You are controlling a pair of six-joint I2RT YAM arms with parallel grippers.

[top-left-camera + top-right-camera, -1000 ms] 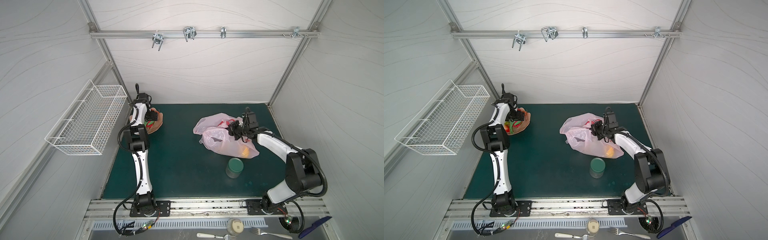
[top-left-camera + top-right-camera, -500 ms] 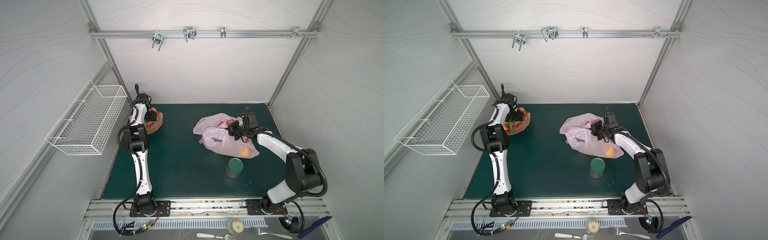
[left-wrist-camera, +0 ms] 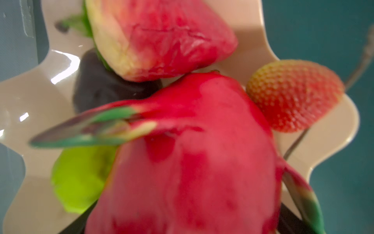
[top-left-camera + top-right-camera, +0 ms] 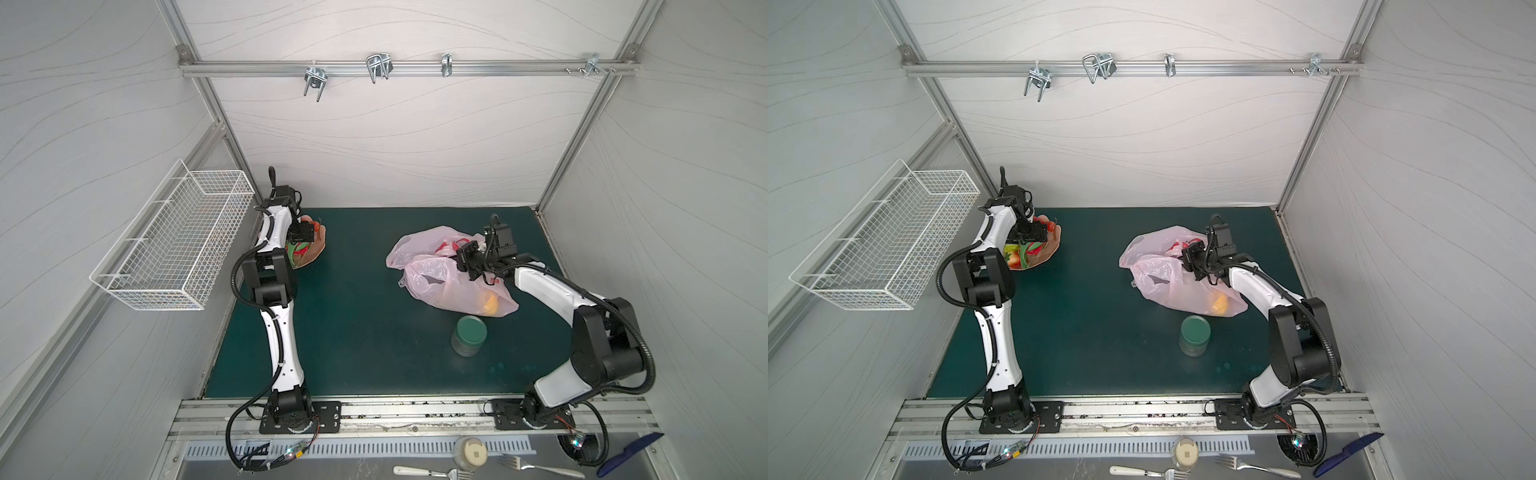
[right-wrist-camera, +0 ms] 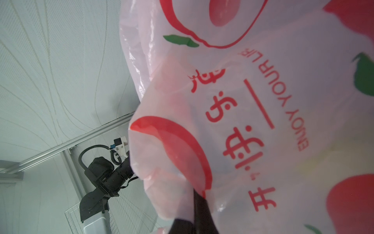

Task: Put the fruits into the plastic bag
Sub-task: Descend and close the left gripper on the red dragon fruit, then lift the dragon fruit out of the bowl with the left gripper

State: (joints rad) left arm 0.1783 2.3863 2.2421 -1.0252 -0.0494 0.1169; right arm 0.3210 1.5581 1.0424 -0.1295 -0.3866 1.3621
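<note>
L hand (image 4: pixel 305 237) hangs low over the dish (image 4: pixel 319 249) at the table's (image 4: pixel 353 332) far-left corner, wrist pointed down into the fruit. From the L wrist cam the dragon fruit (image 3: pixel 202 162) fills most of the view, blurred & very near, w/ dark finger parts showing on either side of it at the frame edge. Can't tell if the jaws are clamped on it or just straddling it. Also in the dish (image 3: pixel 40 91): a lychee (image 3: pixel 293 95) just beside the dragon fruit, a lime (image 3: pixel 81 178) partly under it, a dark fruit (image 3: pixel 97 89), and a red-yellow fruit (image 3: pixel 162 36) lying over the dark one.

R hand (image 4: pixel 469 259) is clenched on the bag (image 4: pixel 436 282) at its upper edge – in the R wrist cam the pink film (image 5: pixel 263 101) runs down into the dark fingers (image 5: pixel 200 212). The bag lies crumpled on the table's right half, well apart from the dish. A yellow fruit (image 4: pixel 490 303) shows through the film at its near end – already inside.

Green-lidded jar (image 4: pixel 468 334) stands upright just in front of the bag, not touching it.
</note>
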